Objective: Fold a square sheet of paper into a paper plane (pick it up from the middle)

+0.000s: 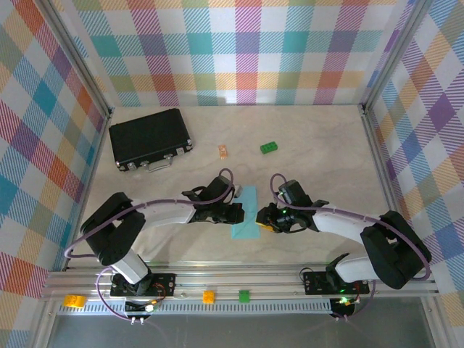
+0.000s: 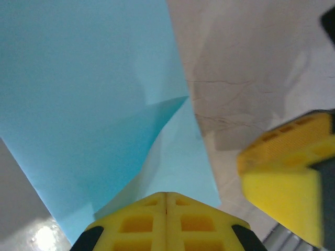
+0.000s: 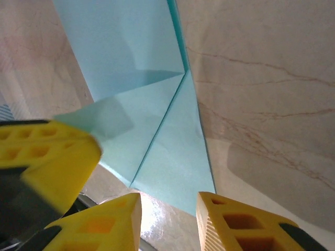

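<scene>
The square sheet of paper (image 1: 247, 214), light blue and partly folded with diagonal creases, lies mid-table between both grippers. My left gripper (image 1: 233, 214) is at its left edge. In the left wrist view its yellow fingers (image 2: 166, 209) are pressed together, and a folded flap of the sheet (image 2: 94, 104) rises toward them. In the right wrist view that flap's corner (image 3: 97, 119) is lifted at the left gripper's finger (image 3: 47, 157). My right gripper (image 3: 167, 219) is open just short of the sheet's near corner (image 3: 178, 178), on the sheet's right side (image 1: 263, 220).
A black case (image 1: 150, 138) lies at the back left. A green brick (image 1: 270, 147) and a small orange piece (image 1: 222, 151) sit behind the paper. Orange bricks (image 1: 72, 300) (image 1: 209, 296) and a green one (image 1: 244, 295) rest on the front rail.
</scene>
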Robot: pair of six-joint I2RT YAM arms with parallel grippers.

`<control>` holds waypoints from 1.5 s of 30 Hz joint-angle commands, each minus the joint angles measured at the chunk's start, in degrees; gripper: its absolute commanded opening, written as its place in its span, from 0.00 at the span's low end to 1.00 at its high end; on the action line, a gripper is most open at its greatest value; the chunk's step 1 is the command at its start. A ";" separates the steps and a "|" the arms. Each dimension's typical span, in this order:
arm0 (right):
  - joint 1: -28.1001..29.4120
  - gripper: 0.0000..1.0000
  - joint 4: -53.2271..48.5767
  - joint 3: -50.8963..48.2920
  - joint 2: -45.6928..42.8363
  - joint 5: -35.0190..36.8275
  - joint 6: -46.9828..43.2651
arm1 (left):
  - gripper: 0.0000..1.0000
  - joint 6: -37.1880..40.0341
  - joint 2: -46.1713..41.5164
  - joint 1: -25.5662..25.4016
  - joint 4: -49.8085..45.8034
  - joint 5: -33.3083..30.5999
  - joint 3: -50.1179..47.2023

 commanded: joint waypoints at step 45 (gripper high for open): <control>3.30 0.47 9.13 4.85 10.18 8.31 5.75 | 0.00 -2.11 2.26 0.18 7.00 2.08 -7.87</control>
